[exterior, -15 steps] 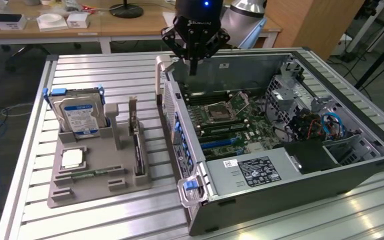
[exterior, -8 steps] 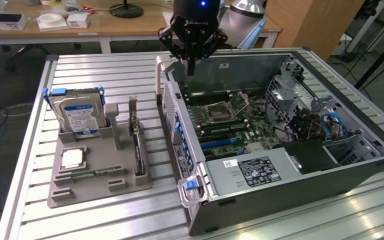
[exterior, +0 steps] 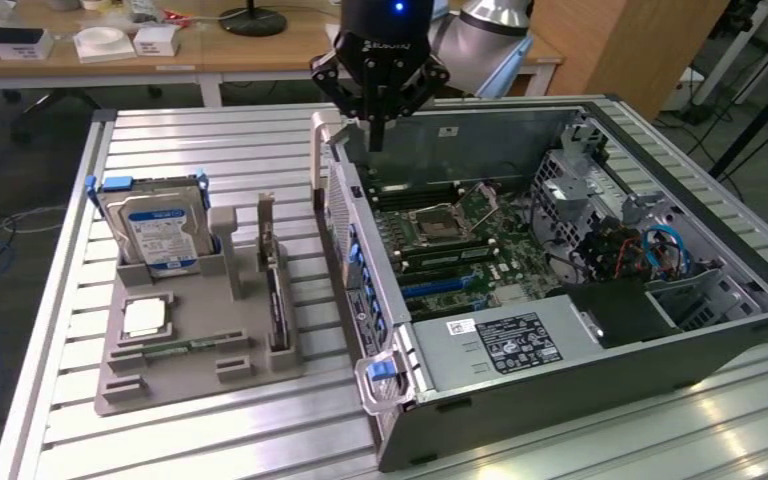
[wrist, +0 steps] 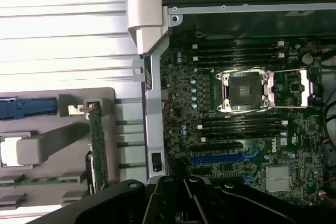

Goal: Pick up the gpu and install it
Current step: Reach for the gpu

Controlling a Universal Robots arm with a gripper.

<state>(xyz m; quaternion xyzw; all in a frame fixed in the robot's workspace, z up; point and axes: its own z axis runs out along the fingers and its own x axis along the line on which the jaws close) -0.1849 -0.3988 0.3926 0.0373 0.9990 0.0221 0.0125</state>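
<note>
The gpu [exterior: 275,285] is a thin dark card standing on edge in a slot of the grey holder [exterior: 197,385], at the exterior view's left of the open computer case [exterior: 704,250]. In the wrist view the gpu [wrist: 97,145] appears edge-on beside the case's wall. My gripper [exterior: 375,135] hangs shut and empty above the far end of the case, over the motherboard [exterior: 471,245]. It is well apart from the card. A blue expansion slot [exterior: 440,287] lies on the board, and the wrist view has the same slot [wrist: 226,158] near my black housing.
A silver hard drive [exterior: 157,228] with a blue-white label stands upright in the holder. A small green memory stick [exterior: 177,348] stands on its long edge nearer the front. The case's side wall [exterior: 344,250] stands between holder and motherboard. Desks with clutter sit behind the slatted metal table [exterior: 224,140].
</note>
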